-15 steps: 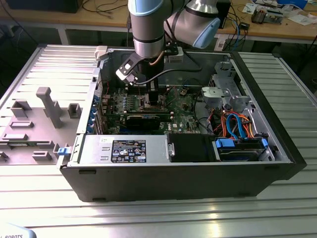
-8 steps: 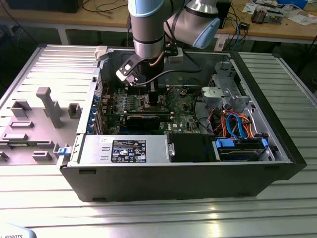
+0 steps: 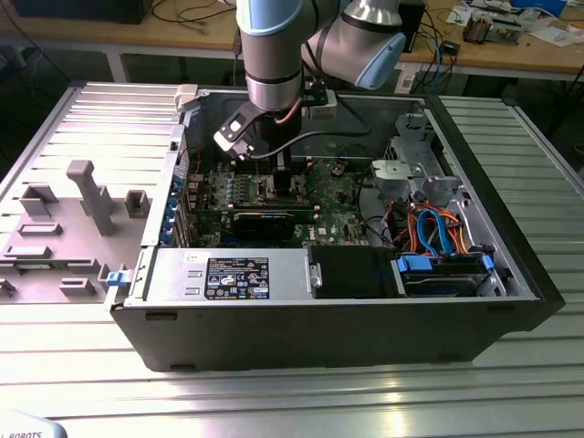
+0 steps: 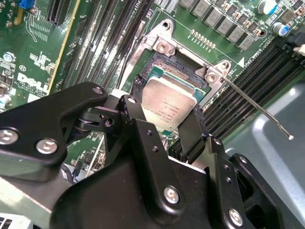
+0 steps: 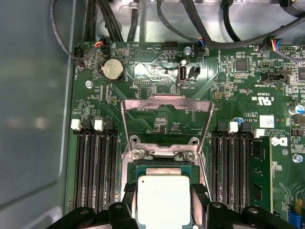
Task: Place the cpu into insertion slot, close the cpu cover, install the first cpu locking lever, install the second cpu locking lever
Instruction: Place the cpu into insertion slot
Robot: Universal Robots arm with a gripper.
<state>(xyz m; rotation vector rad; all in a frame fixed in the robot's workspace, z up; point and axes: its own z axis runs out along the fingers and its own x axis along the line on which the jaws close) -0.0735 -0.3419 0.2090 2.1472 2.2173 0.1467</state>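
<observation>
The cpu (image 4: 169,106), a flat square chip with a silver top, sits between the black fingers (image 4: 193,131) of my gripper (image 4: 164,114), which is shut on its two opposite edges. It is held level, right over the insertion slot (image 4: 164,67), low in its frame; whether it rests in the slot I cannot tell. In the first wrist view the cpu (image 5: 163,198) lies just in front of the cpu cover (image 5: 167,101), a thin metal frame that stands swung open behind the slot. One locking lever (image 4: 259,110), a thin rod, sticks out free to the side. In the exterior view my gripper (image 3: 283,178) reaches down onto the motherboard.
Black memory slots (image 5: 95,167) flank the socket on both sides. A coin cell (image 5: 113,69) and cables lie beyond the cover. Inside the open computer case (image 3: 511,274) are a black card (image 3: 265,219), a power supply (image 3: 228,274) and a drive cage with blue cables (image 3: 438,233).
</observation>
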